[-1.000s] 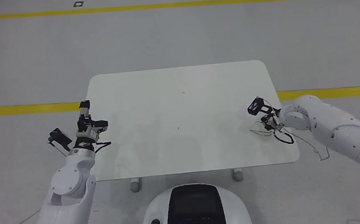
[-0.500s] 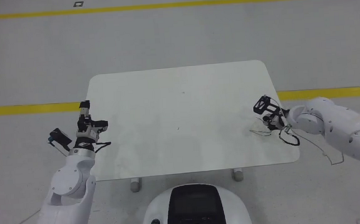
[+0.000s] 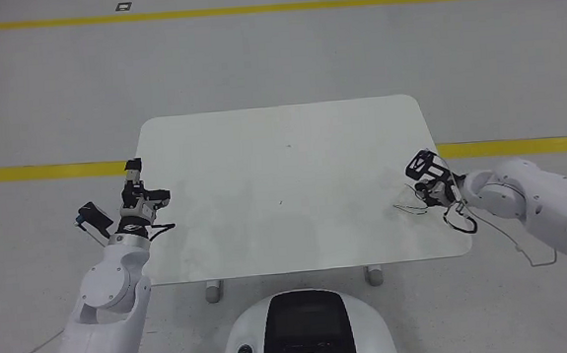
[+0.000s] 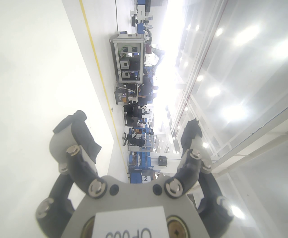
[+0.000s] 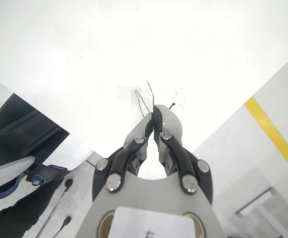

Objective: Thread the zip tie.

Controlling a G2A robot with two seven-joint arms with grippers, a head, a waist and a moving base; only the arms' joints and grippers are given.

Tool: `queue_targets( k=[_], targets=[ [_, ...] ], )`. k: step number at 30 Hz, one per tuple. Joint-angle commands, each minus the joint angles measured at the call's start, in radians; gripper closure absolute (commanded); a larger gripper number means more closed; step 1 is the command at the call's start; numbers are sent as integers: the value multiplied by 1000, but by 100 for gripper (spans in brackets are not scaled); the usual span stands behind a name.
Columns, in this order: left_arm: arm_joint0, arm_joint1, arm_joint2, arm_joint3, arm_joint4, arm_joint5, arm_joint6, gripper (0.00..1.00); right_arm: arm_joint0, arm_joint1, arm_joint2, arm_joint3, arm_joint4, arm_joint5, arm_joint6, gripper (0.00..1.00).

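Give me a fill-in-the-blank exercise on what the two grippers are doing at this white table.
1. The fingers of the right gripper are ____ on the thin black plastic zip tie.
2. The fingers of the left gripper are ____, with nothing between them.
3. In the top view, the zip tie is at the robot's ____ end of the white rounded-corner table.
Missing words: shut; open; right.

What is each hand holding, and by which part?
Right hand: black zip tie, pinched on its thin strap, tip poking out. Left hand: open, empty.
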Motion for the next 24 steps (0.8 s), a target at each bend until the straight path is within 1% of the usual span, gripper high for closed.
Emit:
queue_targets(
  k=[1, 7, 10, 17, 20, 24],
  targets=[
    [0, 0, 0, 0, 0, 0, 0, 0, -1, 6, 0, -6, 8, 0, -11, 100],
    [0, 0, 0, 0, 0, 0, 0, 0, -2, 26, 0, -24, 31, 0, -43, 100],
    [0, 0, 0, 0, 0, 0, 0, 0, -1, 34, 0, -31, 37, 0, -42, 100],
    [0, 0, 0, 0, 0, 0, 0, 0, 7, 45, 0, -46, 57, 0, -46, 100],
    [0, 0, 0, 0, 0, 0, 0, 0, 8, 50, 0, -47, 80, 0, -57, 100],
    [0, 0, 0, 0, 0, 0, 0, 0, 10, 54, 0, -47, 145, 0, -53, 100]
  ],
)
